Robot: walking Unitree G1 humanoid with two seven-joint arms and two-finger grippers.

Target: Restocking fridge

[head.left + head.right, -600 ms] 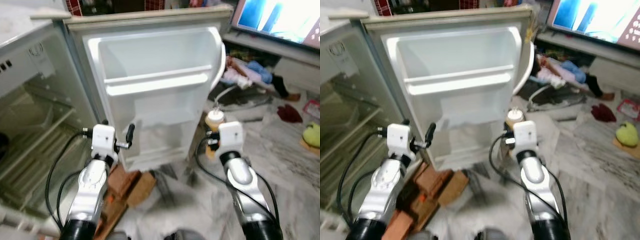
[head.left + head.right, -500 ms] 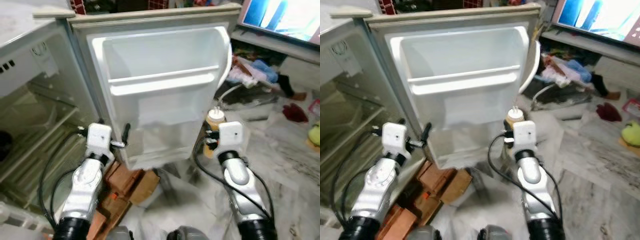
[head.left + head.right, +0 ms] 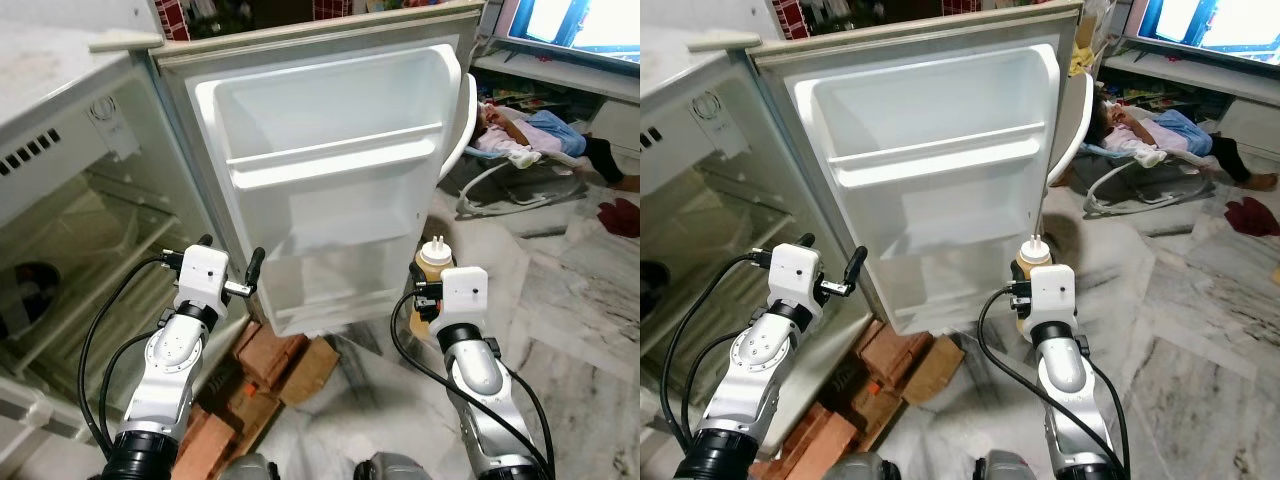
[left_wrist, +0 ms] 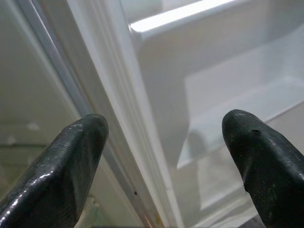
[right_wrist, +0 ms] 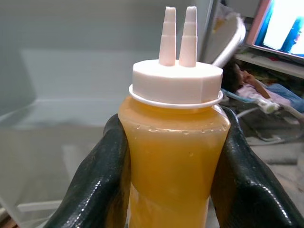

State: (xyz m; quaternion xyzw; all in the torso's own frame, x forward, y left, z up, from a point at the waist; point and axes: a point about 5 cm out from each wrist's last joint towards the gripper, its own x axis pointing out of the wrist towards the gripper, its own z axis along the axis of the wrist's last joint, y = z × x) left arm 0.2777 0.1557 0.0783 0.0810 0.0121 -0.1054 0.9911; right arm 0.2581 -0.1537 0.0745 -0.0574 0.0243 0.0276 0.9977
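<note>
Sauce bottle [image 5: 173, 152], full of orange-yellow liquid and with a white twin-nozzle cap, is clamped upright between the two black fingers [image 5: 97, 185] of the right pincer [image 3: 428, 305], which holds it low in front of the open fridge door [image 3: 330, 180]. The left pincer [image 3: 232, 278] hangs empty with its fingers apart, near the hinge edge of that door. The door shelves [image 3: 335, 165] carry nothing, and inside the fridge body (partly hidden) I see just a dark round object at the left. So I judge the restocking is at its beginning: the bottle is picked up but not yet placed. Bricks [image 3: 265, 370] lie under the door.
</note>
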